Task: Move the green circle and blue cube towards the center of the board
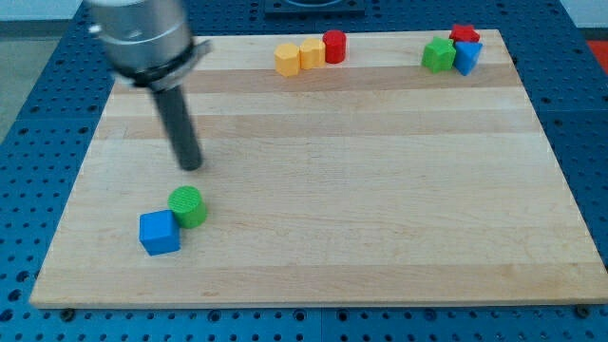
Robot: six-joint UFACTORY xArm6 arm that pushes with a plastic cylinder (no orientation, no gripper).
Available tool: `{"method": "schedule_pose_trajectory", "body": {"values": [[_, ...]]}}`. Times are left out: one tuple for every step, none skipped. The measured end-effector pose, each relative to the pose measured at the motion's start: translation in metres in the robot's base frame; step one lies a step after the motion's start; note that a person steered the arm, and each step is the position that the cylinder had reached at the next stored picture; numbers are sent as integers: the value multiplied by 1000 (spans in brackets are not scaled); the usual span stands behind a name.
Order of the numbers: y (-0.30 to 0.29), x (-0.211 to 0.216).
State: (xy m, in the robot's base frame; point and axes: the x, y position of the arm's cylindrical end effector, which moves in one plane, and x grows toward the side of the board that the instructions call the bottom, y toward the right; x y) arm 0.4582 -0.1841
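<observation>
The green circle (187,205) stands near the board's lower left, touching the blue cube (159,232), which lies just below and to its left. My tip (192,166) is on the board just above the green circle, a short gap away from it. The rod rises from the tip up and to the left to the arm's grey body at the view's top left.
At the top edge stand a yellow block (287,59), an orange-yellow block (312,53) and a red cylinder (334,46) in a row. At the top right are a green block (438,54), a red block (464,34) and a blue block (468,57). The wooden board (380,190) lies on a blue perforated table.
</observation>
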Motion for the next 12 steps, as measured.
{"method": "schedule_pose_trajectory", "body": {"values": [[-52,39],[-69,96],[-69,133],[-63,138],[-45,133],[-24,124],[-8,117],[5,114],[11,102],[11,90],[11,88],[11,88]]}}
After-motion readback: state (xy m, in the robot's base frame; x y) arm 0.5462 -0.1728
